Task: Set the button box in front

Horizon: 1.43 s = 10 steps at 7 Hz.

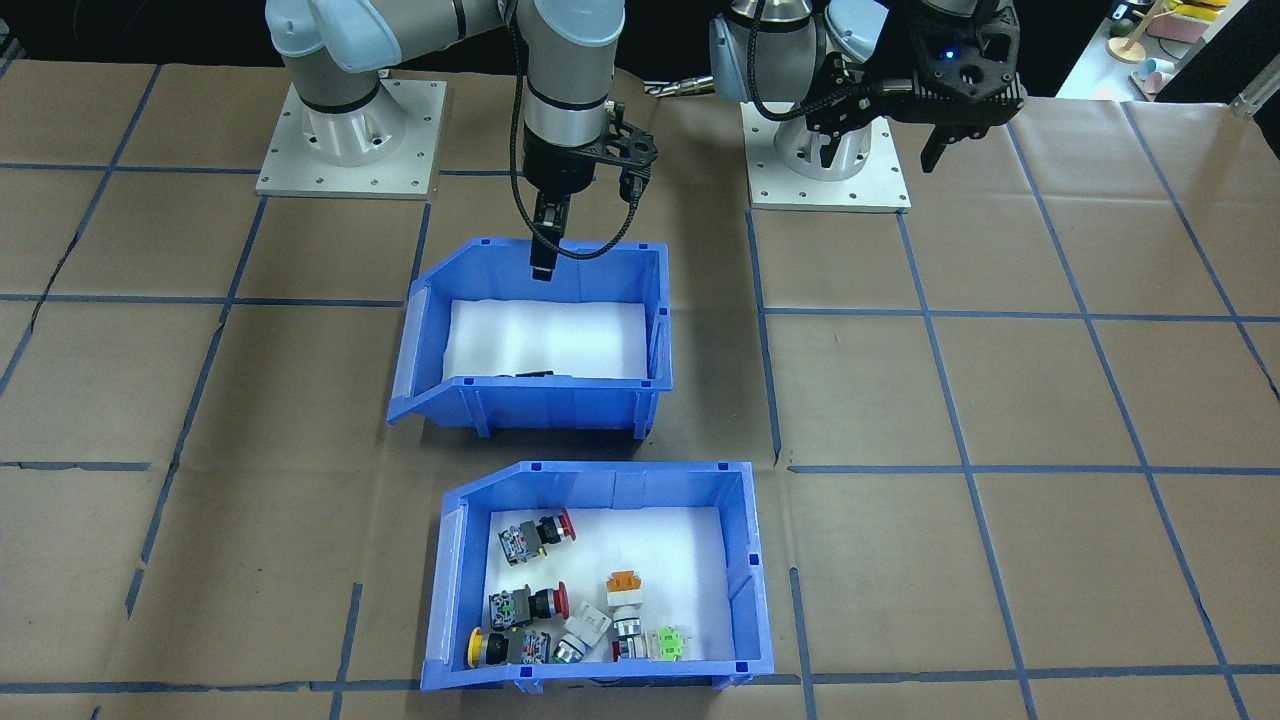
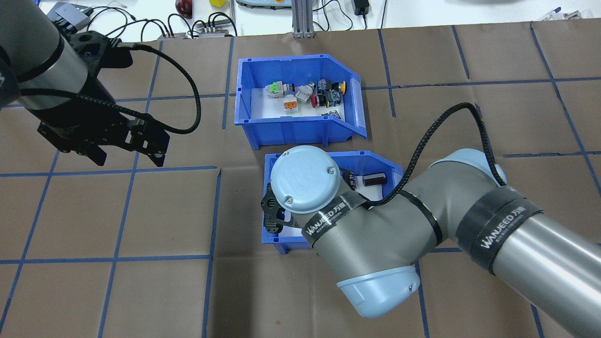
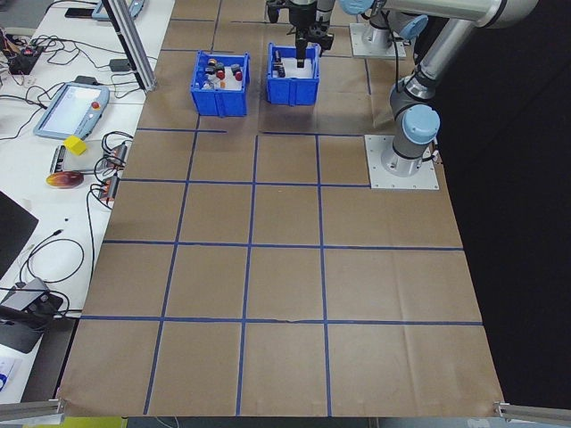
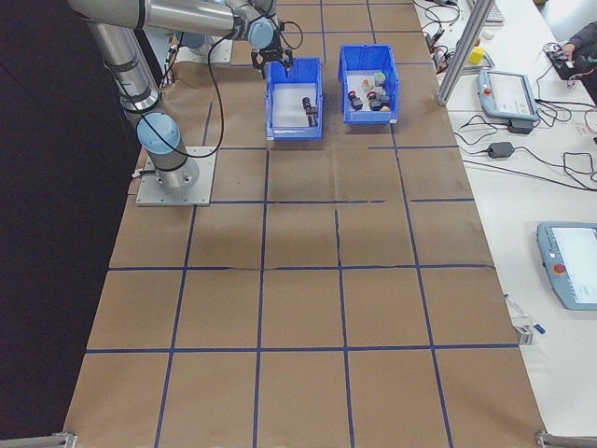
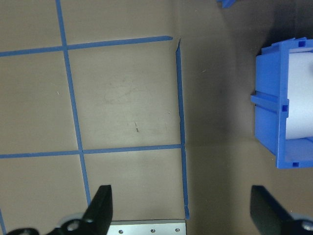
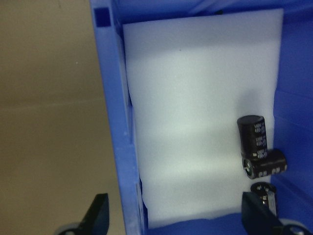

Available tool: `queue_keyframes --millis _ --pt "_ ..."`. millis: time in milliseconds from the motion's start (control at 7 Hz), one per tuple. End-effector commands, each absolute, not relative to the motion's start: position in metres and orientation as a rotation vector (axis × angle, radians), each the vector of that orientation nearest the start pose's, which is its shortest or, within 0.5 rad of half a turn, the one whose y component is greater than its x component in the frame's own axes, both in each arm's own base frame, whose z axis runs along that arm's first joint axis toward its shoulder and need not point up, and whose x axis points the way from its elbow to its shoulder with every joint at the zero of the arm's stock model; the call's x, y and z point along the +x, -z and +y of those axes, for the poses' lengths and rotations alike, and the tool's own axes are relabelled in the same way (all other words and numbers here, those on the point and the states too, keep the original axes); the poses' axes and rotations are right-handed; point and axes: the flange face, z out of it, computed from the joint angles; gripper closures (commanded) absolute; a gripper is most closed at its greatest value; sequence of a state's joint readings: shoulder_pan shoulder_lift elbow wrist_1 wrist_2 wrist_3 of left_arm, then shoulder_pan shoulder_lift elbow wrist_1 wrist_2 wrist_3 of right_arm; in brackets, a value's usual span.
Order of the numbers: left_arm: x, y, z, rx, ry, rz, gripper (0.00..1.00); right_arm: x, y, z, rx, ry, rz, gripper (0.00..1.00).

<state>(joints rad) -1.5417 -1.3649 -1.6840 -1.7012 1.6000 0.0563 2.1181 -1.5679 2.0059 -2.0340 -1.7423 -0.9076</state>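
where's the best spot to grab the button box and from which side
Probably a straight side wall of the button box, taken from above with one finger inside and one outside. The bin is open-topped and its rim is thin. The full-height end wall would also do; the sloped cut-away end is lower and angled. The switches crowd the other side, so that wall's inside is fairly clear.

Button box [image 1: 600, 580] on the table's operator side, second bin [image 1: 540, 340] just behind it.

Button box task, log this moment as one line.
button box: far bin, untouched | right gripper: open, over capacitor bin wall | left gripper: open, idle
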Motion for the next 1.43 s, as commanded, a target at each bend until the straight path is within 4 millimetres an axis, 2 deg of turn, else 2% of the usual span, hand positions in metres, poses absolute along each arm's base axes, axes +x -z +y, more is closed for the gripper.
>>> queue_keyframes --millis 0,143,286,429,571,714,857,1000,1143,1286 --pt "-0.117 -0.521 -0.406 -0.055 0.037 3.105 0.00 0.288 -0.362 -0.350 -2.058 0.038 2.610 0.00" --pt "-0.117 -0.519 -0.406 -0.055 0.018 3.100 0.00 0.265 -0.377 -0.362 -1.977 0.089 2.680 0.00" --pt "-0.116 -0.519 -0.400 -0.039 0.029 3.093 0.00 0.237 -0.382 -0.381 -1.863 0.099 2.764 0.00" --pt "-0.116 -0.519 -0.407 -0.046 0.023 3.095 0.00 0.209 -0.398 -0.405 -1.729 0.141 2.841 0.00" --pt "-0.116 -0.520 -0.405 -0.050 0.025 3.093 0.00 0.186 -0.412 -0.421 -1.414 0.148 2.896 0.00" --pt "-0.116 -0.519 -0.403 -0.053 0.023 3.095 0.00 0.159 -0.438 -0.435 -1.020 0.130 2.998 0.00" --pt "-0.117 -0.520 -0.406 -0.062 0.023 3.104 0.00 0.144 -0.459 -0.444 -0.729 0.086 3.056 0.00" --pt "-0.117 -0.517 -0.406 -0.065 0.014 3.104 0.00 0.143 -0.478 -0.447 -0.468 0.112 3.103 0.00" --pt "-0.117 -0.515 -0.407 -0.064 0.007 3.103 0.00 0.143 -0.485 -0.451 -0.212 0.106 3.125 0.00" --pt "-0.117 -0.513 -0.405 -0.064 0.002 3.106 0.00 0.140 -0.489 -0.464 -0.005 0.115 3.129 0.00"
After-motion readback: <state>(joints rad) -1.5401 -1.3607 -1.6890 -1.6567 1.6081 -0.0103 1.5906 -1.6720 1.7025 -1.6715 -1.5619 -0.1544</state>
